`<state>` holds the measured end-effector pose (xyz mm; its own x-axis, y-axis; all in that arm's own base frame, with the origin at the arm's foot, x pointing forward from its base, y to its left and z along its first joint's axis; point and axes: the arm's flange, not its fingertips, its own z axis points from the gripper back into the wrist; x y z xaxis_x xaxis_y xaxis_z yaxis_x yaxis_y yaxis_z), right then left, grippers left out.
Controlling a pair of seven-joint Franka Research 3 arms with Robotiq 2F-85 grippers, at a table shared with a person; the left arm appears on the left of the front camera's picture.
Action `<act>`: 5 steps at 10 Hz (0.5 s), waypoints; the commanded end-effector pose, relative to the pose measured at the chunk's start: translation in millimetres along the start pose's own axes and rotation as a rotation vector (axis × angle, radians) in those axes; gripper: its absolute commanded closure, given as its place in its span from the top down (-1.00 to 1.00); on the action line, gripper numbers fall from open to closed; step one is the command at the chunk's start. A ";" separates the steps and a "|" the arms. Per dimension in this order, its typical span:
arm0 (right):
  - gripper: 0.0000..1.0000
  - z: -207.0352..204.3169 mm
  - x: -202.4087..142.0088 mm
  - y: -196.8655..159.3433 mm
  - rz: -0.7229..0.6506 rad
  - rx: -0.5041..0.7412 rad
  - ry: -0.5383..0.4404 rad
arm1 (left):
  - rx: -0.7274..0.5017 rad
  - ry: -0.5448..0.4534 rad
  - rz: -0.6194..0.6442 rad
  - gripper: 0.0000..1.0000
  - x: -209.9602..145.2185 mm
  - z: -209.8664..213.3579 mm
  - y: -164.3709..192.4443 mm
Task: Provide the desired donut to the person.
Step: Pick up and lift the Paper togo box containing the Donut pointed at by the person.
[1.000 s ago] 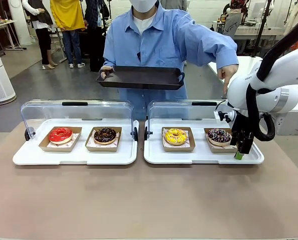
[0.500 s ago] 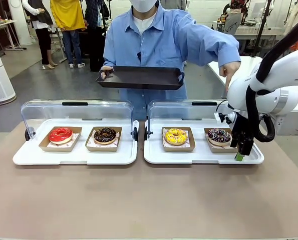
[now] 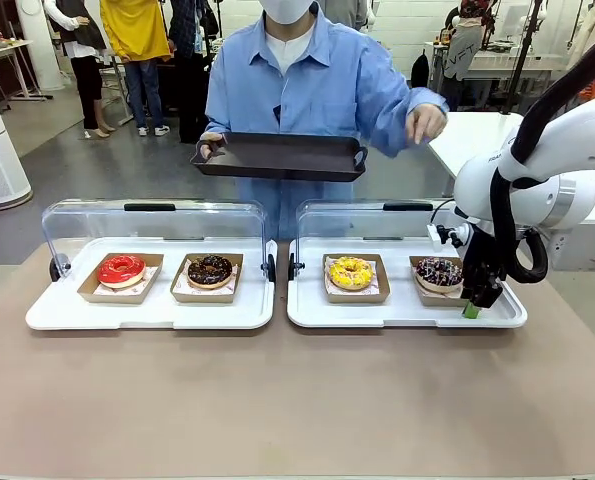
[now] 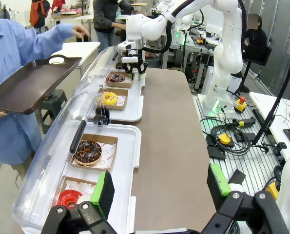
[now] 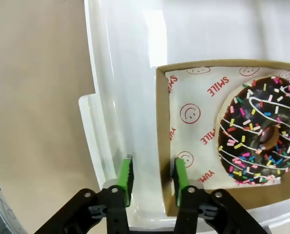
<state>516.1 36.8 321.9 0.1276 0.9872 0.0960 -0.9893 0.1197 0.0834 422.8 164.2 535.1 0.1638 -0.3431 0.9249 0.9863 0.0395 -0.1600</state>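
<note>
Now the person's hand (image 3: 426, 122), loosely open, is pulling back from over the sprinkled donut (image 3: 438, 270), lying in its cardboard box (image 5: 162, 122), while the right gripper (image 5: 153, 165) is edging in, jaws parted astride that box's wall: choice apparently signalled, grasp seemingly imminent.

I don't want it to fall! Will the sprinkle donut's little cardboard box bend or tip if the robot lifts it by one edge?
Probably bends a little: the cardboard box has thin walls. It may tip, since the sprinkle donut sits away from the right gripper.
</note>
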 end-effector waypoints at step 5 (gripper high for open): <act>-1.00 -2.1 -1.8 -9.6 0.022 -0.003 -0.028 | -0.004 -0.003 -0.002 1.00 0.8 0.9 -1.8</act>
<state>517.6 36.0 322.9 0.1224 0.9877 0.0972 -0.9902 0.1148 0.0798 422.8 164.2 535.1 0.1638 -0.3431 0.9249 0.9863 0.0395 -0.1600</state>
